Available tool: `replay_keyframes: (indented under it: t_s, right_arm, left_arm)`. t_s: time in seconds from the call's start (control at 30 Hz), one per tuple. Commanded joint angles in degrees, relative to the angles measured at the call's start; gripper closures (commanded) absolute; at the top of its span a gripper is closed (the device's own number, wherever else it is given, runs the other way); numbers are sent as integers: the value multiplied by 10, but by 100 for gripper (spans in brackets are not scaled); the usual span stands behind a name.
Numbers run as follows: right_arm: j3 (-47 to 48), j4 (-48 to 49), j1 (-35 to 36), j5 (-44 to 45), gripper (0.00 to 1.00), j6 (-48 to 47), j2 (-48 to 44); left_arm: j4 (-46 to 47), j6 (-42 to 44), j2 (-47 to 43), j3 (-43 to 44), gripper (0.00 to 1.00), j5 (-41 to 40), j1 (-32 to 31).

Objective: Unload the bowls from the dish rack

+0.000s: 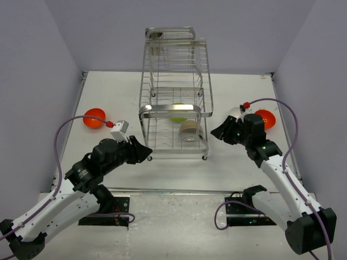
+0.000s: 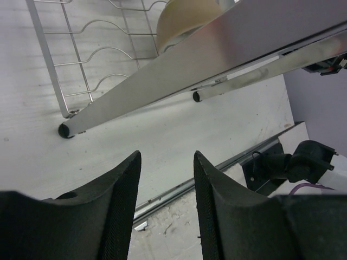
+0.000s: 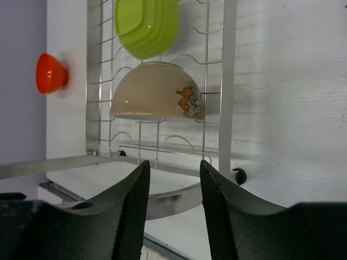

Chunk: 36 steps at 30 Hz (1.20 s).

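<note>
Dish rack: the chrome wire dish rack (image 1: 174, 103) stands upright at the middle of the white table (image 1: 238, 162), closer to the far edge than to the near one, with its small feet on the tabletop.
Beige bowl: the beige bowl (image 3: 157, 92) is tipped on its side on the rack's bottom wire tier, toward the near right corner. A painted motif shows on its wall.
Lime-green bowl: the lime-green bowl (image 3: 147, 24) is also on its side on the same tier, just beyond the beige bowl on the far side.
Left orange bowl: the left orange bowl (image 1: 95, 117) sits on the table near the left edge, well apart from the rack.
Right orange bowl: the right orange bowl (image 1: 265, 118) sits on the table near the right edge, just behind the right arm's wrist.
Left gripper: the left gripper (image 2: 167, 184) is well above the table, near the rack's near left foot and pointed at it. Its fingers are spread and there is nothing between them.
Right gripper: the right gripper (image 3: 174, 189) is beside the rack's right side and faces the beige bowl. Its fingers are apart and empty, clear of the wires.
</note>
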Motion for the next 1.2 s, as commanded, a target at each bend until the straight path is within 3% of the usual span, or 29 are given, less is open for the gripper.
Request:
replay_keyframes:
  t_s: [0.0, 0.2, 0.33, 0.63, 0.93, 1.17]
  right_arm:
    - [-14, 23, 2, 1, 57, -11, -13]
    - [-23, 22, 2, 8, 56, -28, -18]
    - [-22, 22, 2, 14, 55, -33, -18]
    - [-29, 24, 2, 23, 55, -41, -8]
    - [-50, 41, 2, 22, 55, -36, -3]
    - [-58, 40, 2, 39, 55, -46, -2]
  left_arm:
    - [-6, 53, 5, 18, 55, -39, -3]
    - [-24, 136, 20, 82, 55, -49, -6]
    - [-4, 169, 46, 107, 55, 48, -7]
    - [59, 172, -52, 45, 53, 278, -10]
    - [176, 113, -98, -81, 51, 415, -10]
    - [190, 144, -36, -137, 52, 369, -36]
